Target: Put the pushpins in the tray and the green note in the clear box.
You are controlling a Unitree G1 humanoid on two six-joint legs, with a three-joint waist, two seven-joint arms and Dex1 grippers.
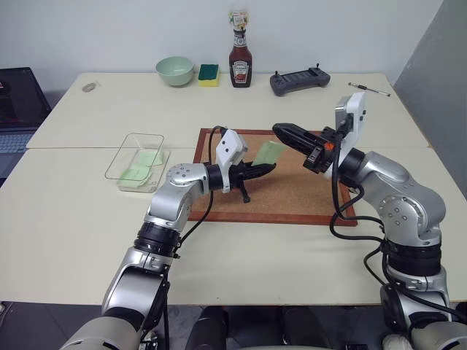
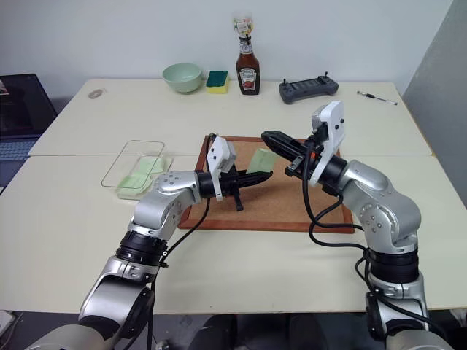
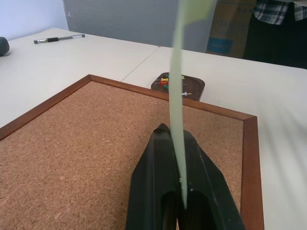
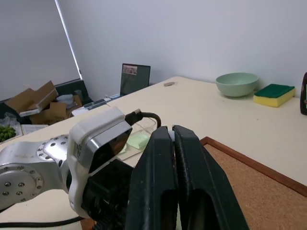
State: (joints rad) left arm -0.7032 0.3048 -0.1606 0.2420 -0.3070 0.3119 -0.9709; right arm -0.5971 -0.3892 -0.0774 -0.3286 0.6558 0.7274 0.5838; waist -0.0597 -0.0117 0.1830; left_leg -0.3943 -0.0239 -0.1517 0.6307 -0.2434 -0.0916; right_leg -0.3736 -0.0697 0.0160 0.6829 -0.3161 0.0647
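Observation:
My left gripper (image 1: 271, 168) is shut on the lower edge of the pale green note (image 1: 268, 153), holding it upright a little above the corkboard (image 1: 292, 198). The left wrist view shows the note (image 3: 175, 91) edge-on between the black fingers. Just beyond the board's right edge sits the small dark tray (image 3: 194, 86), with small coloured pushpins (image 3: 165, 82) lying in it. My right gripper (image 1: 281, 130) hovers shut above the board's back edge, close to the note, with a small white pushpin between its fingertips. The clear box (image 1: 128, 149) stands to the board's left with pale green sheets inside.
Along the table's back edge stand a pale green bowl (image 1: 175, 71), a green-and-yellow sponge (image 1: 209, 74), a ketchup bottle (image 1: 240, 62), a dark controller (image 1: 299, 80) and a pen (image 1: 368, 89). A laptop (image 1: 18, 102) sits at far left. A person in plaid (image 3: 280, 12) stands beyond the table.

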